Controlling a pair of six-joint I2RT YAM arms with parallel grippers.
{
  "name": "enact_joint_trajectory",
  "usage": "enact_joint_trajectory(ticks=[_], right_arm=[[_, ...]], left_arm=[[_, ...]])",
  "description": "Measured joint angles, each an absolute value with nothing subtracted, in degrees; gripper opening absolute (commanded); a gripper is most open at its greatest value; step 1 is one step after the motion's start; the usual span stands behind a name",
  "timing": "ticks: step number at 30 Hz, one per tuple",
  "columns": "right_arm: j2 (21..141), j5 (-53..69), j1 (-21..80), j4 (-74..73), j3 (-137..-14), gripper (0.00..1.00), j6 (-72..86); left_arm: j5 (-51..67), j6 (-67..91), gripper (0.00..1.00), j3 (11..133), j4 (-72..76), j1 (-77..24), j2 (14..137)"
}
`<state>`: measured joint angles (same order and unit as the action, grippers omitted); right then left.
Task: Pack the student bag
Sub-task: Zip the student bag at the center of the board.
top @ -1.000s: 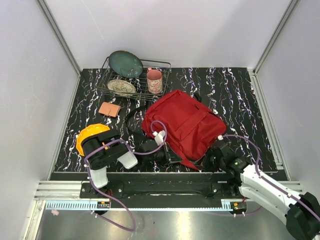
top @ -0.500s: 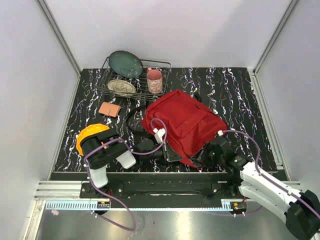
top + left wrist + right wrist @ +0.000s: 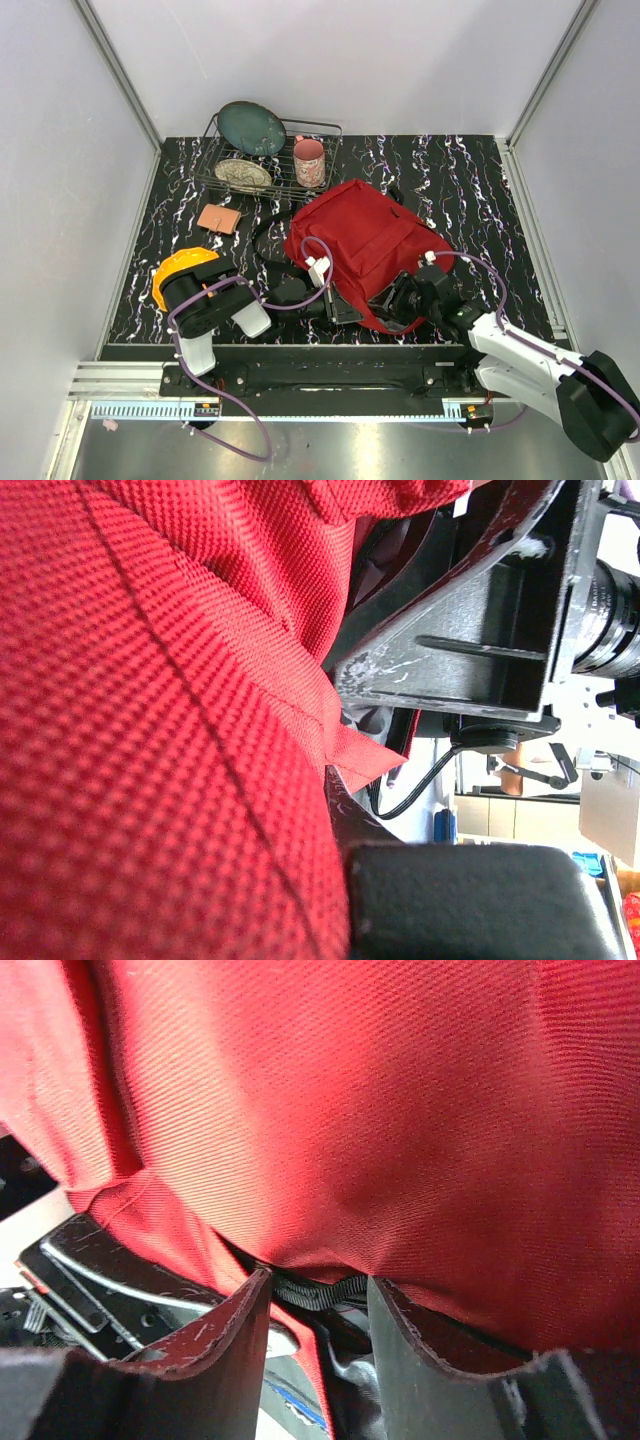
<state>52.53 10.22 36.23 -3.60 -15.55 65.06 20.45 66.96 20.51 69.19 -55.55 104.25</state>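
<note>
The student bag [image 3: 370, 240], a large dark-red backpack, lies in the middle of the table. My left gripper [image 3: 342, 305] is at its near-left edge, shut on a fold of the red fabric [image 3: 150, 730], with one black pad [image 3: 470, 900] showing. My right gripper [image 3: 397, 300] is pressed against the bag's near edge and is open. In the right wrist view its two fingers [image 3: 225, 1350] stand apart under the red cloth [image 3: 400, 1110]. A black webbing strap [image 3: 315, 1293] crosses the gap between their tips and is not pinched.
A wire rack [image 3: 330, 130] at the back left holds a green plate [image 3: 252, 127], a patterned plate [image 3: 243, 173] and a pink mug [image 3: 309, 162]. A tan pad [image 3: 219, 218] and a yellow rounded object [image 3: 178, 268] lie to the left. A black strap loop [image 3: 262, 240] sticks out of the bag's left side.
My right gripper has opened and moved left, up against the bag's near edge. The bag's mouth has spread wider at its near edge. The left arm has not moved.
</note>
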Motion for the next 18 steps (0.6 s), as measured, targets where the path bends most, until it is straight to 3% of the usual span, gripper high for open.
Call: enact_joint_trajectory(ticks=[9,18], right_arm=[[51.5,11.8,36.2,-1.0,-15.1,0.50,65.3],[56.0,13.0,36.2,3.3,-14.1,0.30,65.8]], left_arm=[[20.8,67.5,0.00,20.5,70.2,-55.5,105.2],[21.0,67.9,0.00,20.6,70.2,-55.5,105.3]])
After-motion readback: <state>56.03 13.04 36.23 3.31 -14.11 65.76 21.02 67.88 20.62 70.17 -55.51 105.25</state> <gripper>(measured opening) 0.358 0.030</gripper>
